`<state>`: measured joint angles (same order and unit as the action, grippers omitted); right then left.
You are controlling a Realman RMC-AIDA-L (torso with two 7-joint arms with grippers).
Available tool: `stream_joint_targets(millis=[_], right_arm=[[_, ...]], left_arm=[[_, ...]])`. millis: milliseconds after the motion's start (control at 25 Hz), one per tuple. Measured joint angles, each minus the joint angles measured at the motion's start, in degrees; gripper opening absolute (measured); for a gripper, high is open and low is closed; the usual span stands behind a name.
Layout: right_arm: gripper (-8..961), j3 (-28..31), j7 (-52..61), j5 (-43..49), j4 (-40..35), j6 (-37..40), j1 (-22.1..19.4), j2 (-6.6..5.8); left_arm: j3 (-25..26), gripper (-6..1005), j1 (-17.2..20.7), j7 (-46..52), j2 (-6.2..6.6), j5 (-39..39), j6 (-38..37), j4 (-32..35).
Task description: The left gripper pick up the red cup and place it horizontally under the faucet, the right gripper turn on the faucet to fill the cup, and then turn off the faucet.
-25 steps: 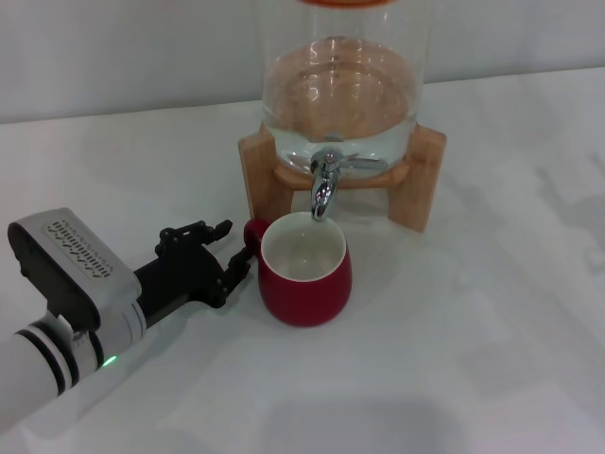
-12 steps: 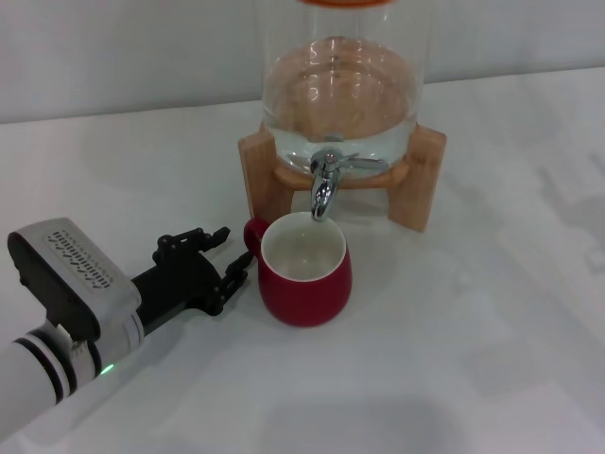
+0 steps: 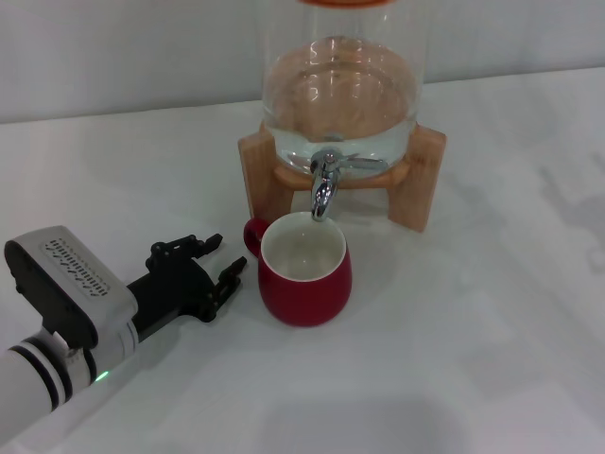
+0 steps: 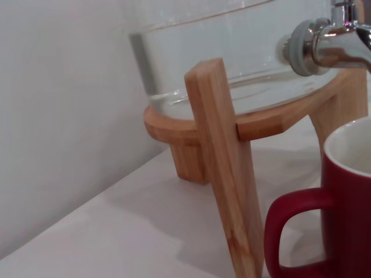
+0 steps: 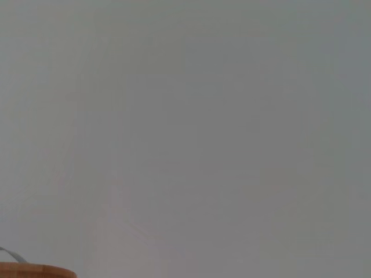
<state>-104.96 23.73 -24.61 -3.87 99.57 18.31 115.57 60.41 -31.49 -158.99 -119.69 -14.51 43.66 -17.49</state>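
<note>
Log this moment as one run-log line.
red cup: upright under faucet | left end effector: open, apart from handle | right end effector: out of view

A plain pale wall (image 5: 197, 127) fills the view, with a wooden edge (image 5: 35, 270) at one corner.

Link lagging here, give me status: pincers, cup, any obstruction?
Left pincer open, beside the red cup, not touching. Cup upright under faucet. Right pincer out of view. Nothing blocking.
</note>
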Motion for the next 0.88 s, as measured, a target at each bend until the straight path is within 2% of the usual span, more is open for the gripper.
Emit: stream_joint_targets(millis=[600, 880], right_arm=[[855, 0.2, 0.0, -0.25, 0.0, -0.09, 0.14, 0.0], [855, 0.19, 0.0, -0.39, 0.0, -0.09, 0.23, -0.06]], left_arm=[[1.85, 418, 0.51, -1.24, 0.25, 0.39, -0.46, 0.0], [5.37, 418, 1.32, -1.69, 0.34, 0.32, -0.49, 0.23]])
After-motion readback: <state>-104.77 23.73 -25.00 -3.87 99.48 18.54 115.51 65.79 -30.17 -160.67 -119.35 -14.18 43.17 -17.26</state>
